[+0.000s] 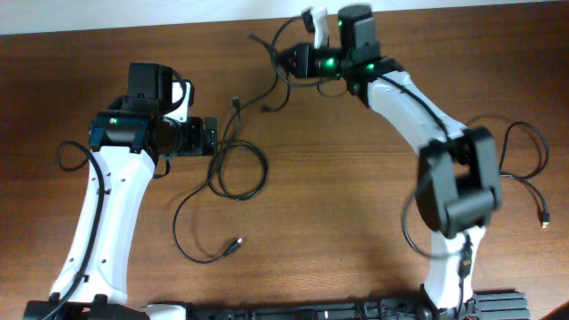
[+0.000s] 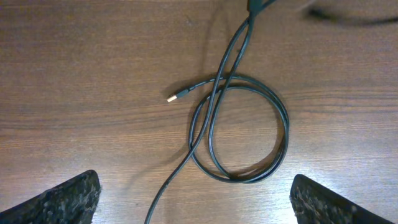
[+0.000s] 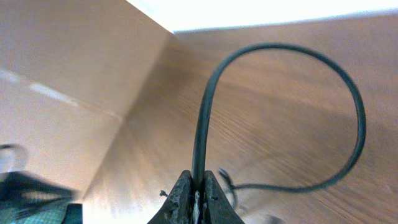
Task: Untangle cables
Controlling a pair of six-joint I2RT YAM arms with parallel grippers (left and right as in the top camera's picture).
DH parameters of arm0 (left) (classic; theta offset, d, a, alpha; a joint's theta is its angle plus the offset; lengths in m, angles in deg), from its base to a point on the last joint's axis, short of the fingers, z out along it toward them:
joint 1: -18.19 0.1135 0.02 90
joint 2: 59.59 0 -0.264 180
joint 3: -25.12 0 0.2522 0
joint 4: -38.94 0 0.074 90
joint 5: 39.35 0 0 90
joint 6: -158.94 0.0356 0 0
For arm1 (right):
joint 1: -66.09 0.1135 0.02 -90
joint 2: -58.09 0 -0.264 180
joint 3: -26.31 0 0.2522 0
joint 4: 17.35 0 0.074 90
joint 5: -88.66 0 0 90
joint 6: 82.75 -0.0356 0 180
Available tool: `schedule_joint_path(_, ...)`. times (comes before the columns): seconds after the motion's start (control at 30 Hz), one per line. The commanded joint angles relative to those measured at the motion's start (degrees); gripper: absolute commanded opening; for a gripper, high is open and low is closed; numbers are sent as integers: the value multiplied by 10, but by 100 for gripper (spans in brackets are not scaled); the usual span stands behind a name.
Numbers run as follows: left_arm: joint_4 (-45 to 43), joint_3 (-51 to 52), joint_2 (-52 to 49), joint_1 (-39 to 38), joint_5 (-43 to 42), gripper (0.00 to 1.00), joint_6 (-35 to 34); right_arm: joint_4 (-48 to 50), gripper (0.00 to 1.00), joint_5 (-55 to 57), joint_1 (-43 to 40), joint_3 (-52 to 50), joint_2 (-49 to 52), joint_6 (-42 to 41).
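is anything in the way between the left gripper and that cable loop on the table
Yes, a cable strand is. The left gripper hangs open over the table, and the cable loop lies flat just ahead of its fingers with another cable's strand across it. The right gripper is shut on a cable strand elsewhere.

I'm looking at a brown wooden table (image 1: 347, 204) — one black cable (image 2: 283, 134) lies coiled in a loop mid-table, a second cable (image 1: 540, 197) trails near the right edge.
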Motion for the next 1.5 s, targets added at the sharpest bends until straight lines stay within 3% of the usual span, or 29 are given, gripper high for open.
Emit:
schedule_joint_path(0.0, 0, -6, -1, 1, -8, 98, -10, -37, 4, 23, 3, 13, -92, 41)
schedule_joint_path(0.17, -3, -6, -1, 1, -8, 98, -10, -161, 4, 109, -10, 13, -185, 88)
schedule_joint_path(0.37, -4, -6, -1, 1, -8, 98, -10, -232, 4, 110, -76, 22, -268, 89)
schedule_joint_path(0.53, -4, -6, -1, 1, -7, 99, -10, -305, 4, 110, -162, 65, -322, 91)
schedule_joint_path(0.8, -4, -6, -1, 1, -5, 99, -9, -489, 4, 110, -339, 189, -327, 141)
schedule_joint_path(1.27, -4, -6, -1, 1, -5, 98, -9, -532, 4, 110, -591, 336, -327, 140)
schedule_joint_path(1.47, -4, -6, -1, 1, -6, 98, -9, -475, 4, 145, -664, 347, -327, 141)
